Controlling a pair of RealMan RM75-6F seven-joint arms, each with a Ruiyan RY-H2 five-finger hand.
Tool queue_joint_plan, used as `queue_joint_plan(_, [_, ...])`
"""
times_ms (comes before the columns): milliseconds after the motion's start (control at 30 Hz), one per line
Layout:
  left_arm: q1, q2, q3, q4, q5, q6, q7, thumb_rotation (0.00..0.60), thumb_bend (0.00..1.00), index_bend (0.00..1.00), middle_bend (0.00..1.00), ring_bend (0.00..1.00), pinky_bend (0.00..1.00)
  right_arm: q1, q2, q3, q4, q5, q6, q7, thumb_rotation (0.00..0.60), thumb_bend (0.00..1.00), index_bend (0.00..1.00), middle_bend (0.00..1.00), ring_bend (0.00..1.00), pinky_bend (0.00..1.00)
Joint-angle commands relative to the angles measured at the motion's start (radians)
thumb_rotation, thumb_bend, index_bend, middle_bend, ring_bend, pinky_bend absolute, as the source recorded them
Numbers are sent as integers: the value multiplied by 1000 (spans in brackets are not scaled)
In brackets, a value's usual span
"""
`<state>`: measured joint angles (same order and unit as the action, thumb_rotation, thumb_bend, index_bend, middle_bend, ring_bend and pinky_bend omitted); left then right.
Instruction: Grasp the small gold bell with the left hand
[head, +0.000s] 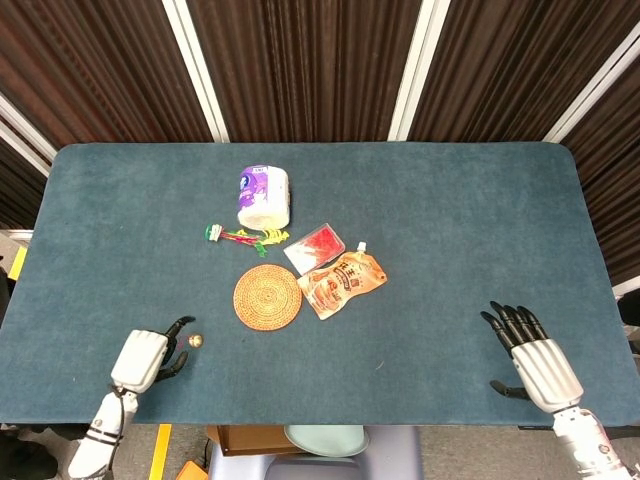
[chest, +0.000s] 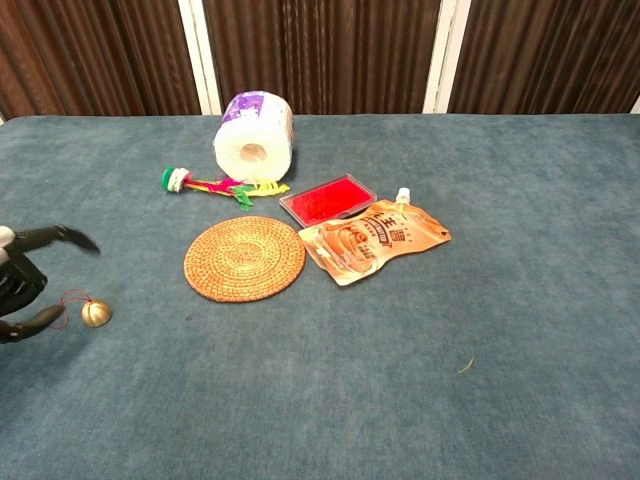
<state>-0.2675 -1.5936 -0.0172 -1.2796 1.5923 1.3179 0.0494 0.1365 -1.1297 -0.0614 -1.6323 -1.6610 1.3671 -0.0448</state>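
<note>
The small gold bell (head: 196, 341) (chest: 96, 313) lies on the blue table with a thin red loop of cord (chest: 66, 303) trailing to its left. My left hand (head: 147, 357) (chest: 25, 283) hovers just left of the bell, fingers spread apart around the cord side, holding nothing. In the chest view one finger reaches over at the top and another curls low beside the bell. My right hand (head: 533, 357) sits open near the table's front right edge, far from the bell, and shows only in the head view.
A round woven coaster (head: 267, 296) lies right of the bell. Behind it are an orange snack pouch (head: 341, 283), a red flat packet (head: 314, 247), a colourful feathered toy (head: 243, 236) and a toilet paper roll (head: 263, 197). The table's front edge (head: 320, 421) runs close below the left hand.
</note>
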Motion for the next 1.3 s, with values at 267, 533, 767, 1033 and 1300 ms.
queue_joint_plan(267, [-38, -89, -25, 119, -43, -39, 14, 600, 405, 449, 1000, 1000, 1000, 0, 7, -4, -2, -1, 3, 9, 600, 178, 0, 0, 0, 0])
queue_joint_plan(533, [-44, -122, -26, 182, -49, -22, 3, 600, 406, 520, 1000, 1000, 1000, 4, 7, -6, -1, -1, -4, 10, 600, 177, 0, 0, 0, 0])
queue_joint_plan(767, [-46, -123, -21, 191, -52, -16, -1, 600, 406, 541, 1000, 1000, 1000, 6, 5, -6, -5, 2, -7, 4, 600, 177, 0, 0, 0, 0])
queue_joint_plan(1033, [-49, -121, -15, 186, -56, -17, 4, 600, 406, 549, 1000, 1000, 1000, 5, 6, -6, -6, 4, -5, 4, 600, 178, 0, 0, 0, 0])
queue_joint_plan(1300, [-54, -119, -5, 184, -61, -31, 12, 600, 406, 560, 1000, 1000, 1000, 4, 7, -6, -5, 4, -3, 7, 600, 177, 0, 0, 0, 0])
